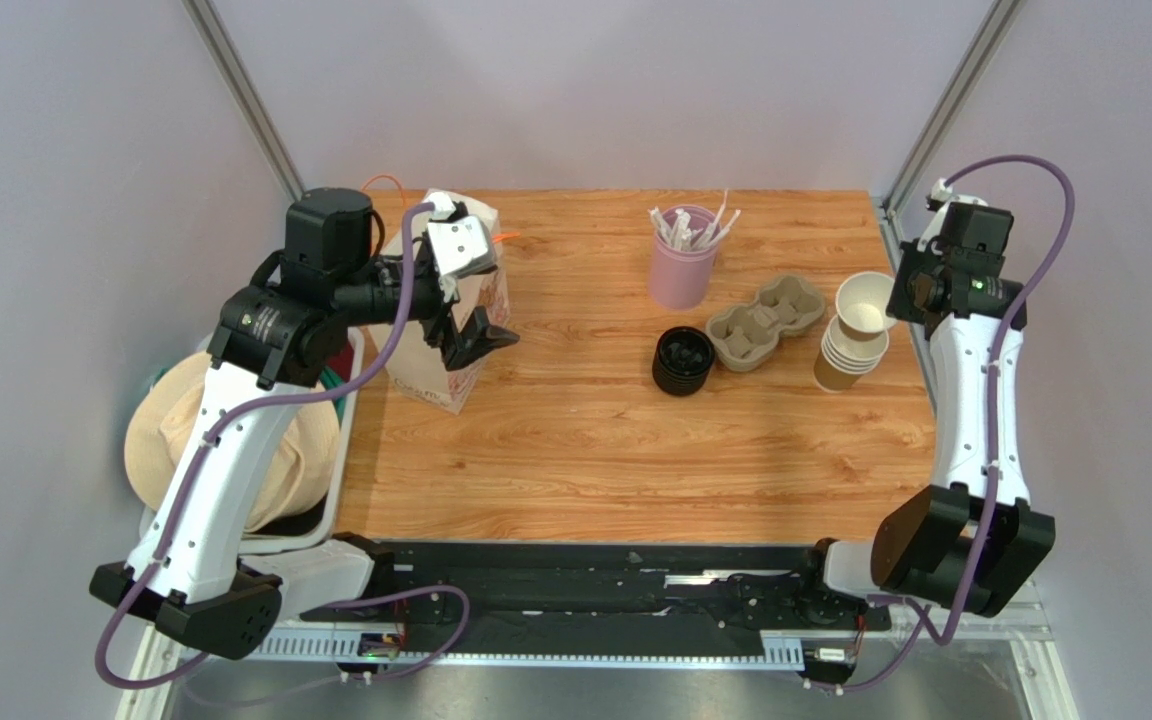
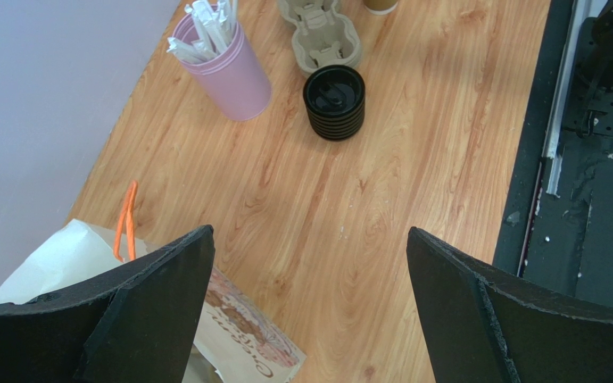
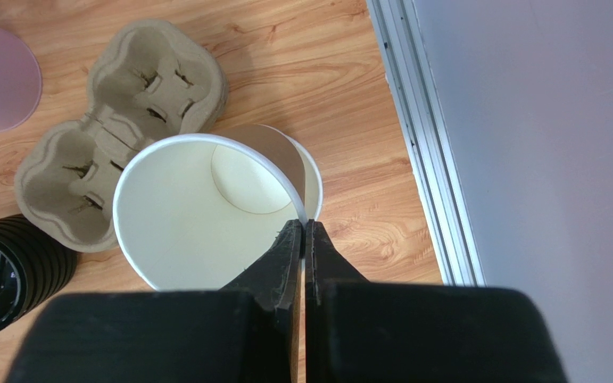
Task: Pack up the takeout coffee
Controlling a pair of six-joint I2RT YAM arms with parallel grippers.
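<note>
My right gripper (image 1: 898, 294) is shut on the rim of one kraft-brown paper cup (image 1: 865, 300), white inside and without a lid. It holds the cup just above the nested stack of like cups (image 1: 847, 360). In the right wrist view the fingers pinch the cup's (image 3: 198, 215) near rim, with the stack's top (image 3: 311, 169) showing behind it. A stack of black lids (image 1: 683, 360) stands on the table's middle. My left gripper (image 1: 480, 338) is open and empty beside the paper bag (image 1: 444, 353) at the left, its jaws wide apart (image 2: 310, 231) over bare wood.
A pink cup of white sticks (image 1: 683, 255) and a pulp cup carrier (image 1: 766, 318) stand at the back right. The bag (image 2: 238, 335) has orange handles (image 2: 126, 219). A basket with beige cloth (image 1: 222, 435) sits off the table's left edge. A wall post runs close on the right.
</note>
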